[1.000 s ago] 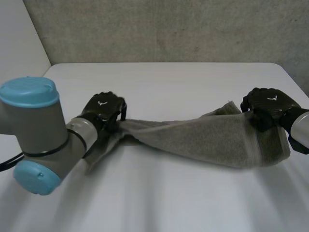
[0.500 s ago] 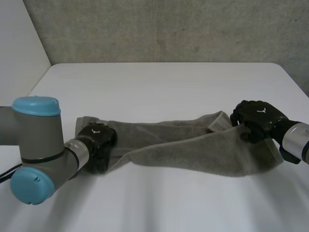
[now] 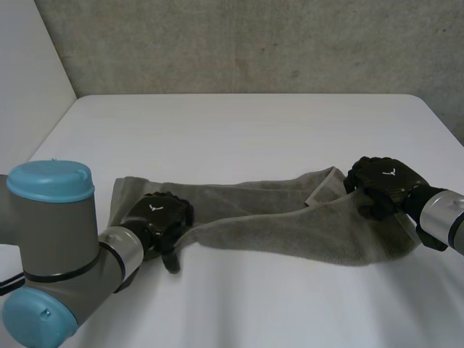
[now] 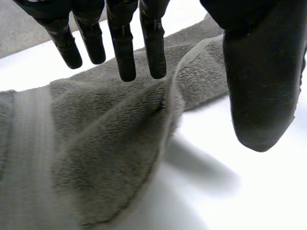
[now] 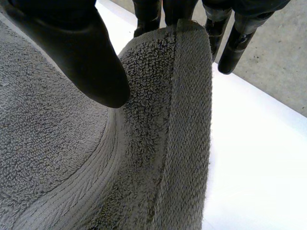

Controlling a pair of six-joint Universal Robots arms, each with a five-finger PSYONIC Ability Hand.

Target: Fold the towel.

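The grey towel lies stretched in a long loose band across the white table. My left hand hovers over the towel's left end, open. In the left wrist view its fingers are straight and its thumb stands apart, with the towel raised in a fold under the palm and untouched. My right hand is at the towel's right end. In the right wrist view the hemmed edge of the towel rises between the thumb and the fingers, which hold it.
The table's far half and its front strip are bare white surface. A grey wall stands behind the table. My left arm's grey elbow with its light-blue cap fills the near left corner.
My left hand has let go of the towel's left end, opened, and drawn back toward the front. The towel's left part has come down on the table. My right hand has sunk slightly with its end.
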